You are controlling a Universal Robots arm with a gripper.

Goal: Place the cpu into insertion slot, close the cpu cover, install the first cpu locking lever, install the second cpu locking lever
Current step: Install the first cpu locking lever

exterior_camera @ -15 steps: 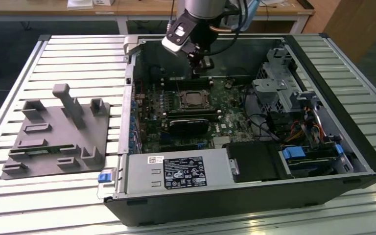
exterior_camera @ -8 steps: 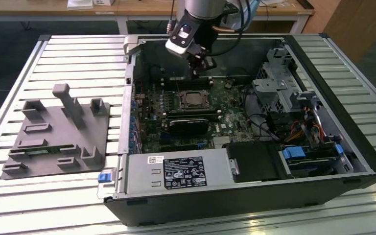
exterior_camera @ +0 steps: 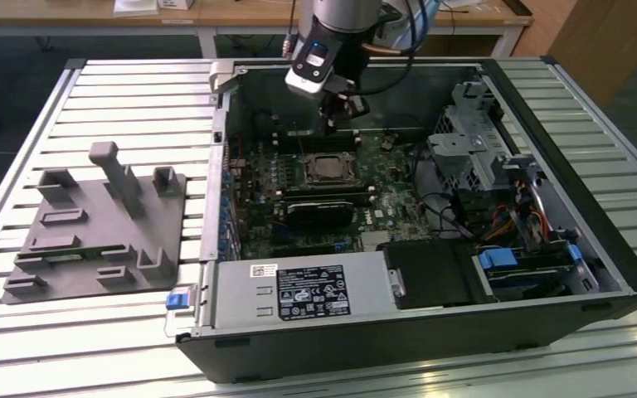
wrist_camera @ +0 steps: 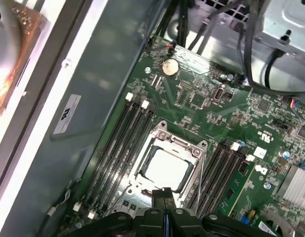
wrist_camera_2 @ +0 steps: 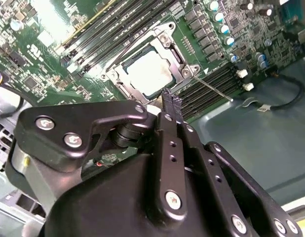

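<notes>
In both wrist views my gripper (wrist_camera: pixel 165 197) (wrist_camera_2: pixel 171 101) has its fingers pressed together, empty, tip over the socket's edge. The cpu (wrist_camera: pixel 165 170) sits in the insertion slot (exterior_camera: pixel 309 159), with the cpu cover (wrist_camera: pixel 176 143) flat around it. The second wrist view adds a thin lever rod (wrist_camera_2: pixel 211 89) angling out. In the exterior view the arm (exterior_camera: pixel 335 33) drops steeply into the computer case (exterior_camera: pixel 407 340), where I can't make out the lever.

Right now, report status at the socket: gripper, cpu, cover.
The gripper shut, empty, at socket edge. The cpu seated in insertion slot, cpu cover down over it. One lever rod stands up. Nothing between.
</notes>
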